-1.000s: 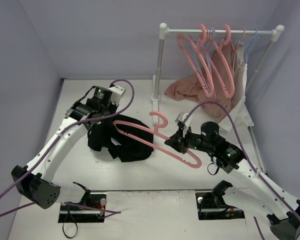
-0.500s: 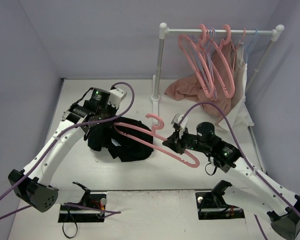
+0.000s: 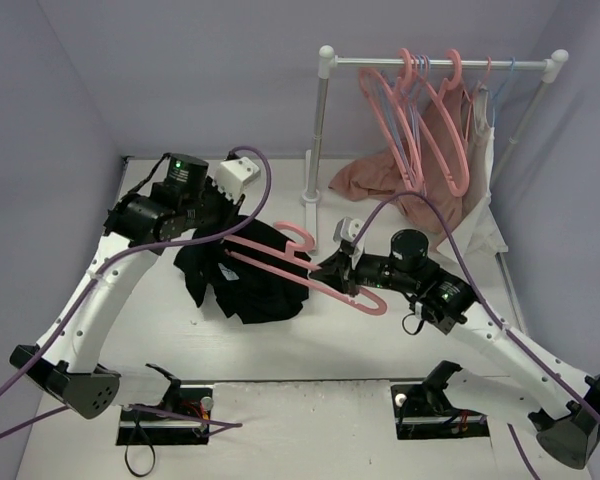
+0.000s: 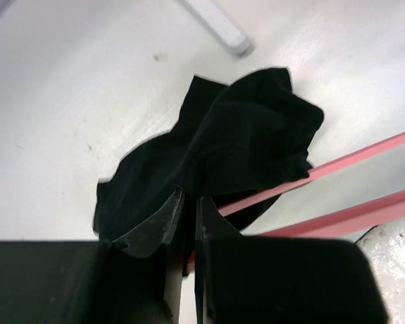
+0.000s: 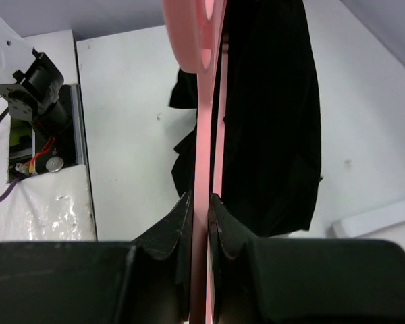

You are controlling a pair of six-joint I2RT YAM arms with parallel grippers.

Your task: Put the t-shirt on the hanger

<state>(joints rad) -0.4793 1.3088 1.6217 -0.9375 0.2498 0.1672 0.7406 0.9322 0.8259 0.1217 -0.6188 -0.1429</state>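
The black t-shirt [image 3: 248, 275] hangs crumpled over the table left of centre, lifted at its upper edge. My left gripper [image 3: 223, 222] is shut on the t-shirt's fabric [image 4: 236, 135]; its jaws pinch a fold. My right gripper [image 3: 332, 272] is shut on the pink hanger [image 3: 300, 272], held edge-on between its jaws in the right wrist view [image 5: 204, 128]. The hanger's left arm reaches into the t-shirt, and its hook [image 3: 298, 236] curls upward beside the fabric. Two pink bars of the hanger [image 4: 337, 169] cross the left wrist view.
A white clothes rail [image 3: 435, 62] stands at the back right with several pink hangers [image 3: 420, 120], thin pale-blue hangers, a dusty-pink garment [image 3: 380, 180] and a white garment [image 3: 485, 190]. The rail's post [image 3: 318, 130] stands just behind the t-shirt.
My right gripper has carried the hanger left, pushing its arm further into the t-shirt. My left gripper has lifted the t-shirt's edge up and back.
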